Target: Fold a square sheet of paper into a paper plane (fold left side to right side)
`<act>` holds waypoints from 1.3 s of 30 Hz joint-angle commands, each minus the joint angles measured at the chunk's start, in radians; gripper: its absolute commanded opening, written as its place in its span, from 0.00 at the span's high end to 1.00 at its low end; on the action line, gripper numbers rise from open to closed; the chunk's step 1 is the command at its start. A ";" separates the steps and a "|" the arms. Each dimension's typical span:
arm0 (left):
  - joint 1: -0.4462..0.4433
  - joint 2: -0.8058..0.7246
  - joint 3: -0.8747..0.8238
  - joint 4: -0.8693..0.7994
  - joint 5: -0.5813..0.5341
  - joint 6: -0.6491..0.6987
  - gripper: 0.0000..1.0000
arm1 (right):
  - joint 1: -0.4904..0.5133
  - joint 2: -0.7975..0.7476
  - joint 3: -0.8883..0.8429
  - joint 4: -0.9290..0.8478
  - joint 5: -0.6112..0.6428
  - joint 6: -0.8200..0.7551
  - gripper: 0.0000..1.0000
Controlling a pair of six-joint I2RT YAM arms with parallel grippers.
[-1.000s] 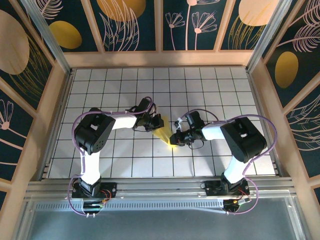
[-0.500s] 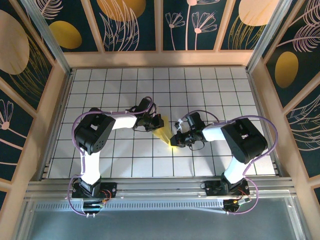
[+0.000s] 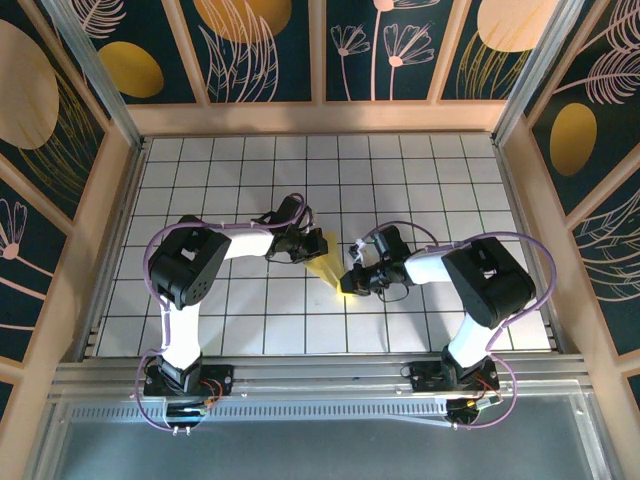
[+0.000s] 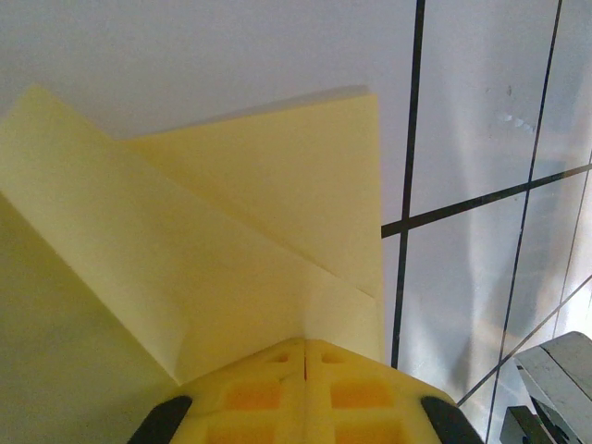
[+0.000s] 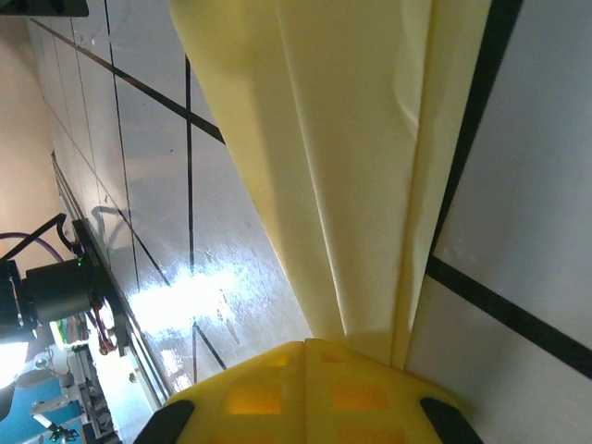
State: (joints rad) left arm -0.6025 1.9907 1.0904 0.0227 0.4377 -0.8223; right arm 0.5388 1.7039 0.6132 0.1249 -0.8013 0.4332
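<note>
Two tools meet the paper plane [image 3: 325,264] from opposite ends. The left tool [image 3: 306,243] has its jaws fully closed, tips set against the plane's wide end [image 4: 231,231]. A straight paper edge lies just beside a black grid line there. The right tool [image 3: 351,281] is also closed tight, tips at the narrow end, where the long folded edges [image 5: 370,139] run together toward it. Whether either tool pinches the paper or only presses on it I cannot tell. Beyond both tools the white tiled tabletop [image 3: 420,180] lies open to the wooden wall frame [image 3: 320,118], well apart.
</note>
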 commanded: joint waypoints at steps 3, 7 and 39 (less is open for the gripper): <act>0.006 0.055 -0.020 -0.121 -0.128 0.018 1.00 | 0.024 -0.021 -0.055 -0.077 0.005 0.015 1.00; 0.006 0.055 -0.020 -0.121 -0.128 0.017 1.00 | 0.024 -0.030 -0.070 -0.082 0.007 0.018 1.00; 0.006 0.048 -0.012 -0.125 -0.125 0.023 1.00 | -0.025 0.037 0.132 -0.055 0.075 0.039 1.00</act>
State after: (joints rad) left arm -0.6037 1.9907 1.0954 0.0143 0.4362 -0.8146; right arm 0.5179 1.7149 0.7280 0.0750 -0.7551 0.4778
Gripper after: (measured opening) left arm 0.044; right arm 0.047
